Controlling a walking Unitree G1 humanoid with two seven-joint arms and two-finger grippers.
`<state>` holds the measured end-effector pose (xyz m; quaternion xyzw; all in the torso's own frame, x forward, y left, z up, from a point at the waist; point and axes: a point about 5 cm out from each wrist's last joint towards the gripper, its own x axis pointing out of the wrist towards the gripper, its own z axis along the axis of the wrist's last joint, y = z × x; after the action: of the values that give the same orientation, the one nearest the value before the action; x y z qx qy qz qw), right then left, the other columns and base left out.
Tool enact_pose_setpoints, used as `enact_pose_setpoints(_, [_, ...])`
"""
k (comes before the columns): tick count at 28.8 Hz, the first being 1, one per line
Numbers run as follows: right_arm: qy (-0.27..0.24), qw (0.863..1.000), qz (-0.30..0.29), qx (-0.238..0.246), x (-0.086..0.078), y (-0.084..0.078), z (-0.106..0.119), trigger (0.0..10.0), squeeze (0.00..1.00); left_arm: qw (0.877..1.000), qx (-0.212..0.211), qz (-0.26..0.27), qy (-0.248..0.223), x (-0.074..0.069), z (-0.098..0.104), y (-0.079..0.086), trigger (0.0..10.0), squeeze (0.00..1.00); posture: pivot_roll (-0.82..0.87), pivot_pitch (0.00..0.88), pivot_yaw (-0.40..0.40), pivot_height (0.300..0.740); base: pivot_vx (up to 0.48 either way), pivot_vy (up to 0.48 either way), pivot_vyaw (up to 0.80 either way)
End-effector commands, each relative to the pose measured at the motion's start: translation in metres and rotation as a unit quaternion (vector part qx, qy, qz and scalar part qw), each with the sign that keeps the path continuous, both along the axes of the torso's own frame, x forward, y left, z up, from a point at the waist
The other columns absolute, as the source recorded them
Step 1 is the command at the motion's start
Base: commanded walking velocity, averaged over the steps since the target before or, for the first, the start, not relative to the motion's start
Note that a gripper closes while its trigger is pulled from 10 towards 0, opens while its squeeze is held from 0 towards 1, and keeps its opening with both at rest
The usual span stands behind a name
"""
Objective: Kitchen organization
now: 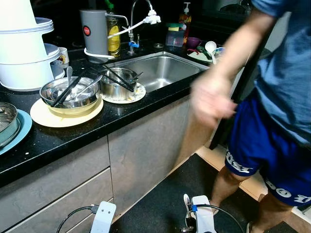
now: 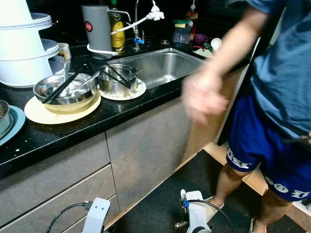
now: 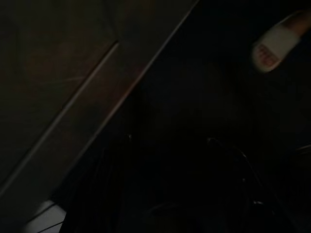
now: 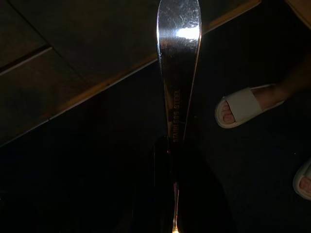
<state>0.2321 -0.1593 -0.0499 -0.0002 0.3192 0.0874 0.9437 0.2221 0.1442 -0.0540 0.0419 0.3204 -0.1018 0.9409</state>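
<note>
A black counter (image 1: 121, 116) runs along the robot's left, with a steel sink (image 1: 160, 70) set into it and grey cupboard fronts (image 1: 146, 145) below. A person in a blue shirt and blue shorts (image 1: 272, 150) stands on the right beside the sink, one blurred hand (image 1: 211, 99) held out over the counter's edge. Three white tubs (image 1: 24, 43) are stacked at the far left. Next to them a steel bowl (image 1: 70, 92) holding black chopsticks sits on a pale plate (image 1: 46, 119); a second steel bowl (image 1: 116, 82) with black tongs across it stands just beside the sink. A grey jug (image 1: 94, 31) and a yellow bottle (image 1: 113, 36) stand behind, near the tap (image 1: 141, 19).

Both arms hang low over the dark floor. The right wrist view shows the right gripper (image 4: 176, 160) closed on the handle of a stainless steel utensil (image 4: 178, 58), and two feet in white slippers (image 4: 240, 107). The left wrist view is very dark, with one slipper faintly visible; whether the left gripper's fingers are open cannot be told.
</note>
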Motion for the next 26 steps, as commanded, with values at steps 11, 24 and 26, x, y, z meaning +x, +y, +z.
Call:
enact_pose_setpoints(11, [0.007, 1.000, 0.011, 0.001, -0.004, 0.002, -0.003, 10.0, 0.00, 0.997, -0.079, 0.001, 0.007, 0.007, 0.006, -0.017, 10.0, 0.00, -0.10, 0.082, -0.070, 0.740, 0.000, 0.000, 0.00])
enact_pose_setpoints(24, [-0.001, 1.000, 0.006, 0.011, 0.009, 0.012, 0.004, 10.0, 0.00, 0.994, -0.092, 0.045, 0.030, 0.023, 0.011, -0.002, 10.0, 0.00, -0.06, 0.045, -0.062, 0.740, 0.000, 0.000, 0.00])
enact_pose_setpoints(26, [-0.001, 1.000, 0.003, 0.009, 0.008, 0.013, 0.004, 10.0, 0.00, 0.995, -0.042, 0.087, -0.011, 0.030, 0.017, 0.013, 10.0, 0.00, -0.05, 0.035, -0.065, 0.740, 0.000, 0.000, 0.00])
